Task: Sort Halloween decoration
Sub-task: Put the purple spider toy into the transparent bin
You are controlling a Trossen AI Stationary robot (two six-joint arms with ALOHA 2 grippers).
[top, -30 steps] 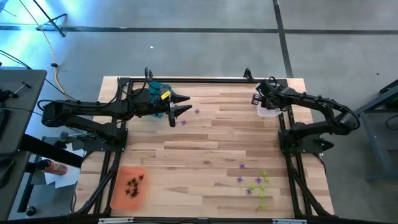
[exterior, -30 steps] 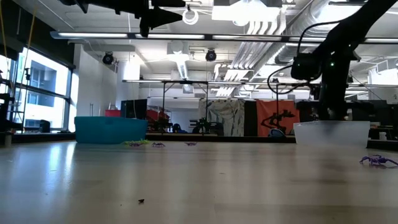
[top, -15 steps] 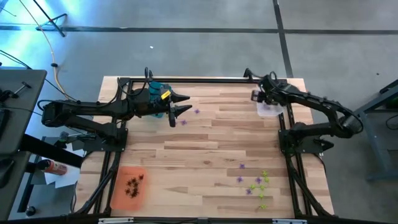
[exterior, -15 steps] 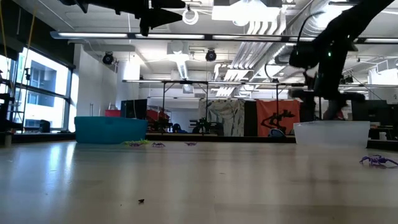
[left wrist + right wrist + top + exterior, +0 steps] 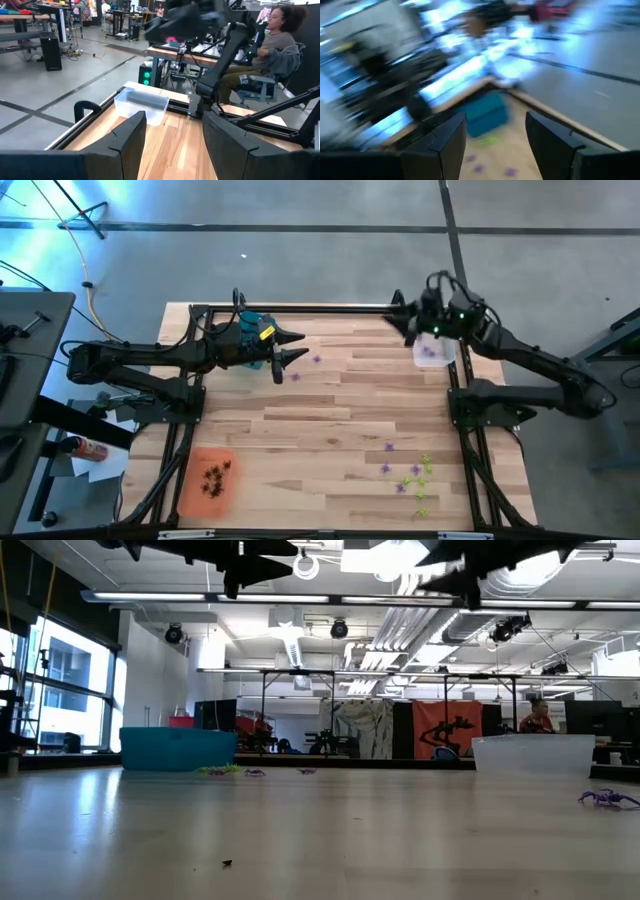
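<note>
**Right arm lifted off the clear tray, table middle open**

High view: the right gripper [image 5: 408,332] hangs near the far edge of the table [image 5: 330,415], just beside the clear tray [image 5: 434,353], which holds a purple trinket [image 5: 430,351]. The left gripper [image 5: 290,347] hovers by the teal tray [image 5: 252,323], jaws spread, with loose purple pieces [image 5: 316,359] just beyond its tips. The wide middle of the boards lies bare. A purple and green scatter [image 5: 412,474] sits near the front right edge; dark pieces [image 5: 215,477] lie in the orange tray [image 5: 205,480] at front left.

Low view: both arms hang high above the boards.

Left wrist view: its fingers [image 5: 128,140] stand apart.

Right wrist view: its fingers [image 5: 451,135] are spread with nothing between them.

A second ago the right gripper was down over the clear tray; it has since risen and swung towards the far rail.
</note>
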